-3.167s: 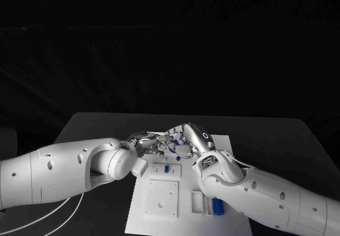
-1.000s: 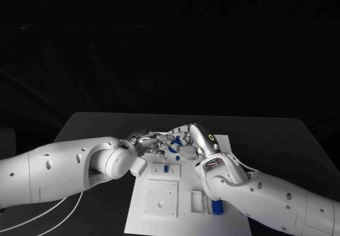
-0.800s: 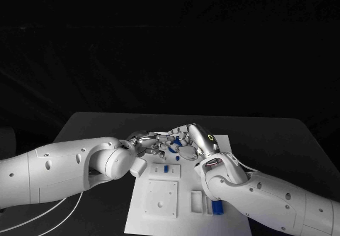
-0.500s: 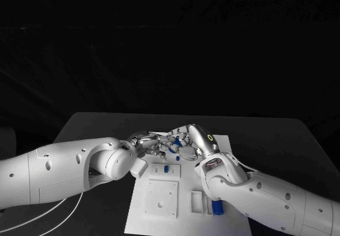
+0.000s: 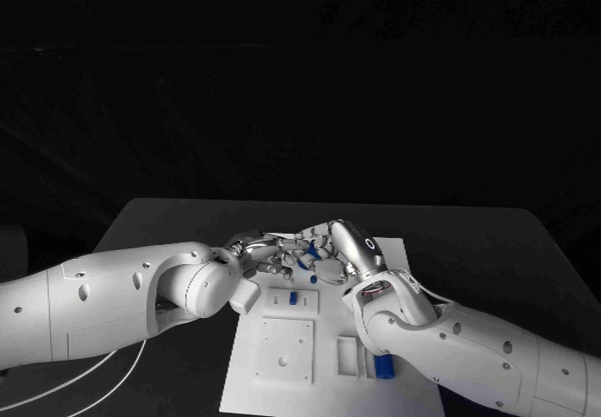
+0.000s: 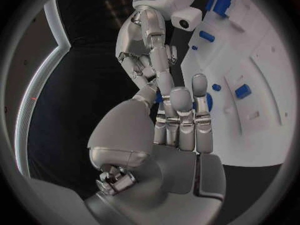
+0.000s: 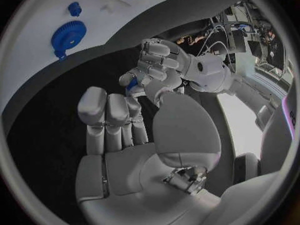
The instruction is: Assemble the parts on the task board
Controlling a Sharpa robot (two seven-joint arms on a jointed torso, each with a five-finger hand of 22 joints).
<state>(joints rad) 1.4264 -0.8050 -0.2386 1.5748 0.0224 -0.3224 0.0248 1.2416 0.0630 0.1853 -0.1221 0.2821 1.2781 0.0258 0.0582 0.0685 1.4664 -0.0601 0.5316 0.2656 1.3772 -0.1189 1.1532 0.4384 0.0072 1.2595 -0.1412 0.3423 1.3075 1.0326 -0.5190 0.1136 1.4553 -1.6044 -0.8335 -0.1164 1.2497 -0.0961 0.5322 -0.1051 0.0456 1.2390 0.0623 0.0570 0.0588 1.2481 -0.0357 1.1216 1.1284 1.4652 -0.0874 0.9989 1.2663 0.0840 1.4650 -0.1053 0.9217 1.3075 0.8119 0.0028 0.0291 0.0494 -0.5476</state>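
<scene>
Nearest me, a blue part (image 5: 387, 368) lay on the near end of the task board (image 5: 282, 391), just beside a white slot. Farther up, a small blue part (image 5: 294, 298) stood in a recess. Beyond that my left hand (image 5: 260, 250) and right hand (image 5: 328, 254) met fingertip to fingertip over the board's far end, a blue piece (image 5: 309, 252) between them. I could not tell which hand actually gripped it.

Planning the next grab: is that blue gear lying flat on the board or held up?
Flat on the task board: the blue gear lies face-up on the white surface, apart from both hands.
</scene>
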